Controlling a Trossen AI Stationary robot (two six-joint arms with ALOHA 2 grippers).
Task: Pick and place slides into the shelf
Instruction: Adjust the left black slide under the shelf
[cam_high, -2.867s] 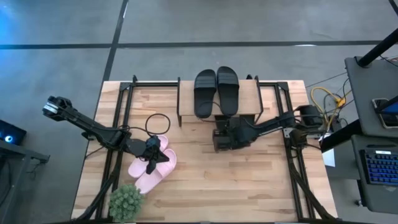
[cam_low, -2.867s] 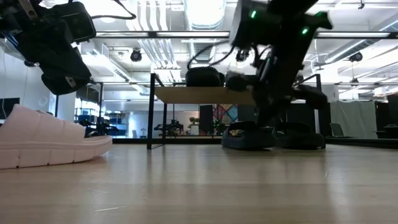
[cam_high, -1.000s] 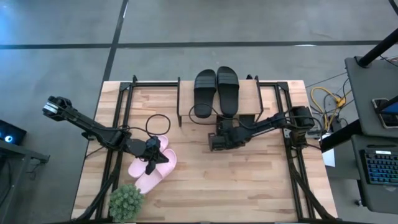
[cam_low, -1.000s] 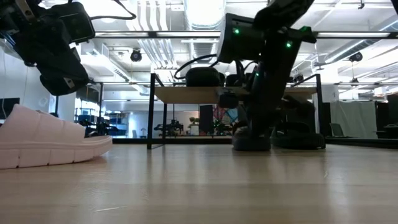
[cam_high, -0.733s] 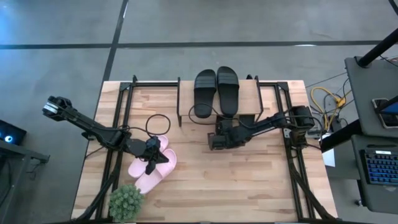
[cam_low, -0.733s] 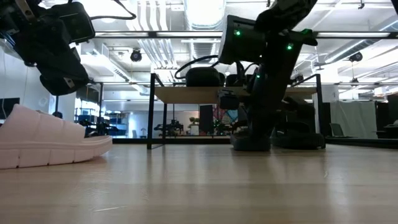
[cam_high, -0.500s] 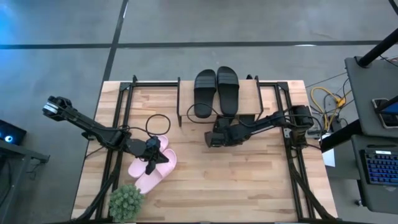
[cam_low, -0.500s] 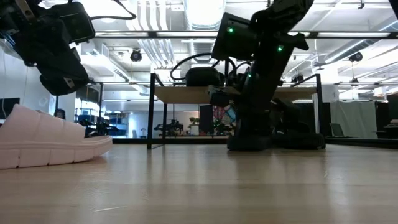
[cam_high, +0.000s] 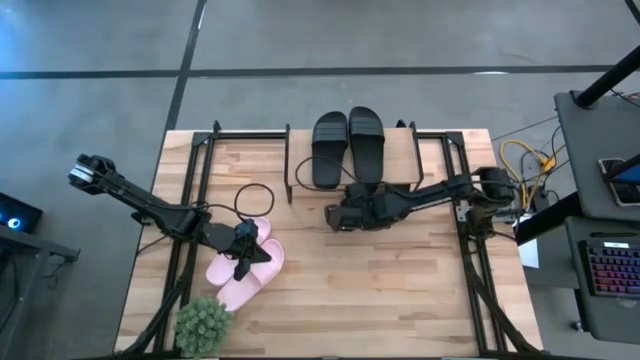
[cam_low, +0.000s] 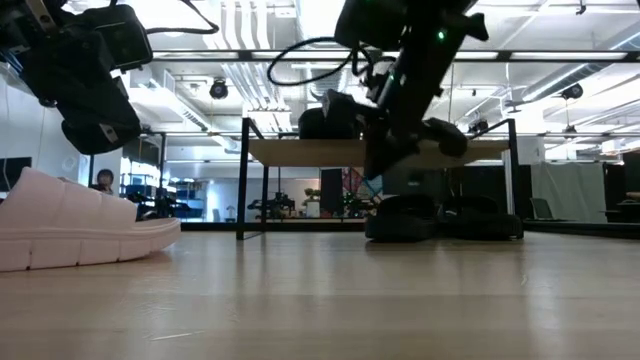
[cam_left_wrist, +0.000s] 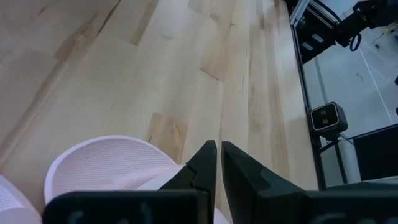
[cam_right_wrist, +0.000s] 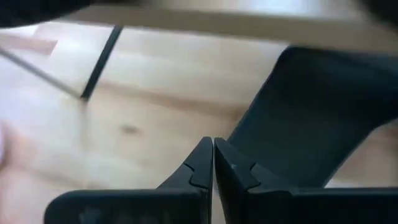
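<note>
right pincer (cam_high: 335, 218) shut, raised before shelf (cam_high: 400, 150) — left pincer (cam_high: 243, 268) over pink slides (cam_high: 240, 270).

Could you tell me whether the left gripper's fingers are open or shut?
Shut: the left gripper shows its tips nearly touching, nothing between them, above a pink slide.

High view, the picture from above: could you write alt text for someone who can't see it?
Seen from straight above, a wooden table holds a small shelf with two black slides on top. The right gripper reaches in just in front of the shelf, while the left gripper sits over two pink slides. A small green plant stands at the table's near left corner.
</note>
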